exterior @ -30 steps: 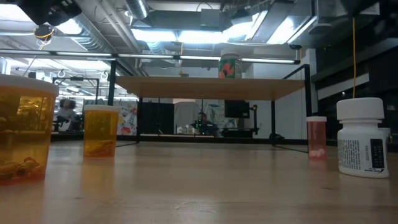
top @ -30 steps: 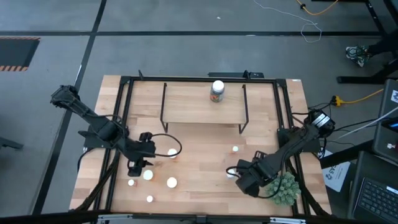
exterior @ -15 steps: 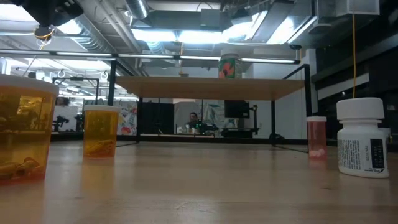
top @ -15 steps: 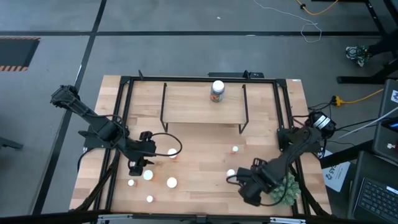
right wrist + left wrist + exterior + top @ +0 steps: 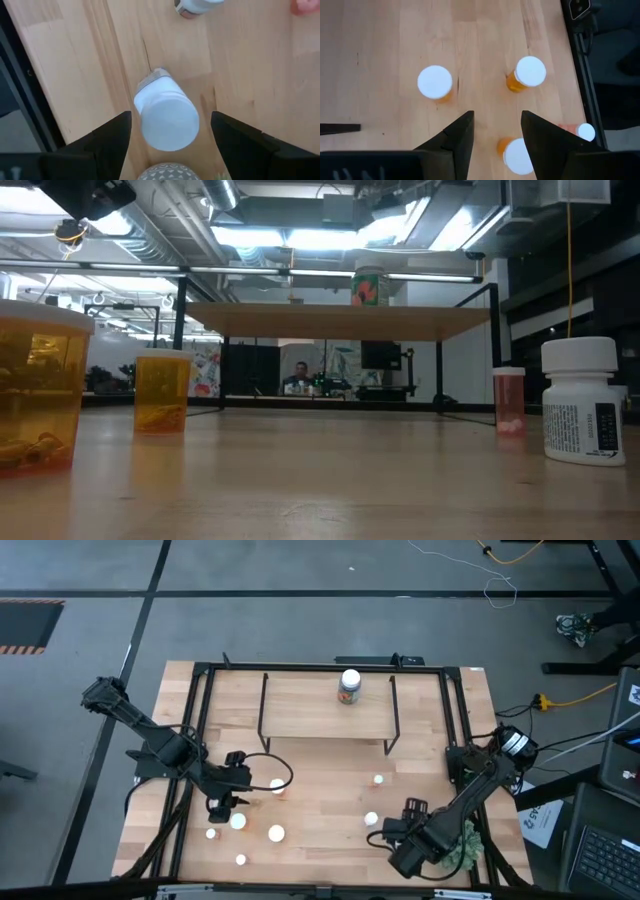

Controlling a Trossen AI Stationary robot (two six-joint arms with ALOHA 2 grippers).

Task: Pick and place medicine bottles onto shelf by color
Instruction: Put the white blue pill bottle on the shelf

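The table carries the shelf, which holds only 1 jar. Over the last second the right gripper has slid toward the table's near edge and now hangs over a white bottle, fingers spread wide around it, probably about to grasp. The left gripper, fingers apart and empty, waits above the orange bottles.

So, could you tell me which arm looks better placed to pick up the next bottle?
Probably the right: its open gripper already straddles a white bottle. The left gripper, also open, hovers above orange bottles without framing one.
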